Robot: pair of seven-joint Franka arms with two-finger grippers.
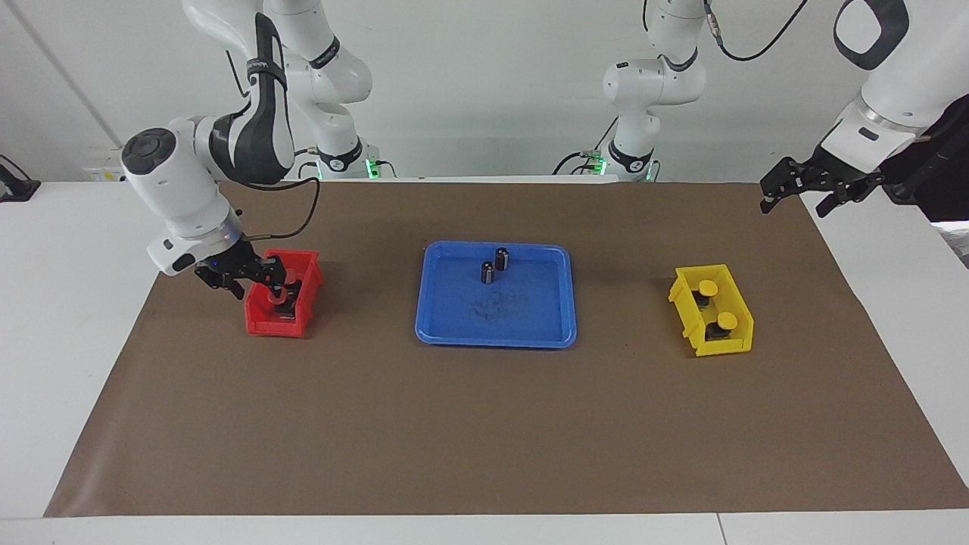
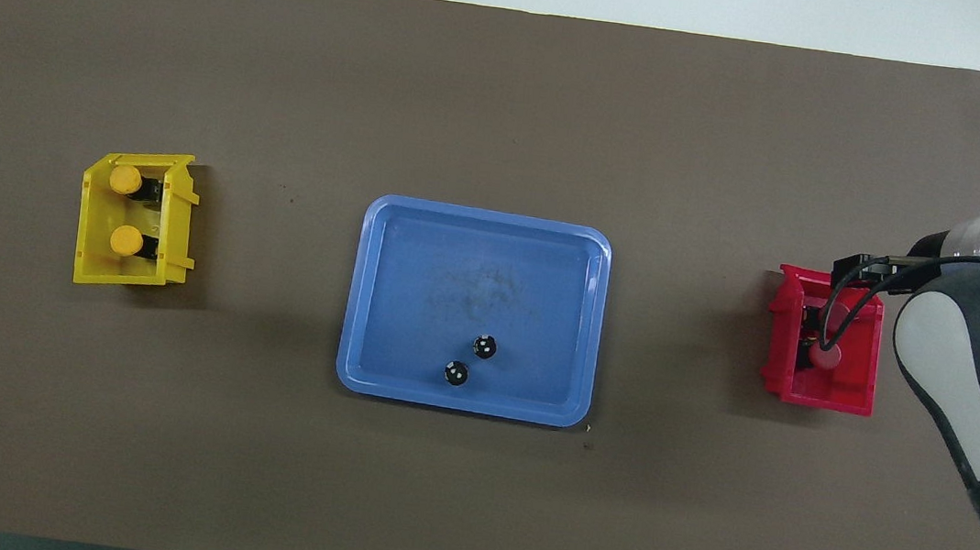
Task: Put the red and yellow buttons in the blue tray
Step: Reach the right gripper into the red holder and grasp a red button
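Facing view — flat blue plastic tray point(image 1: 496, 333) holds only two dark capless cylinders point(image 1: 493, 266); no buttons delivered. Right gripper point(image 1: 266, 281) comes down above small red bin point(image 1: 261, 322); finger state and contact unreadable. Left gripper point(image 1: 804, 188) waits, fingers apart.

Overhead view — both round-capped yellow buttons point(image 2: 123, 210) sit in small yellow bin point(image 2: 88, 266); one red button point(image 2: 824, 354) shows, the other hidden by the arm's cable.

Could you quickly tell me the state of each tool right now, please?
Left tool: open, empty, waiting over the table's edge.
Right tool: coming down above the red bin; grip cannot be told.
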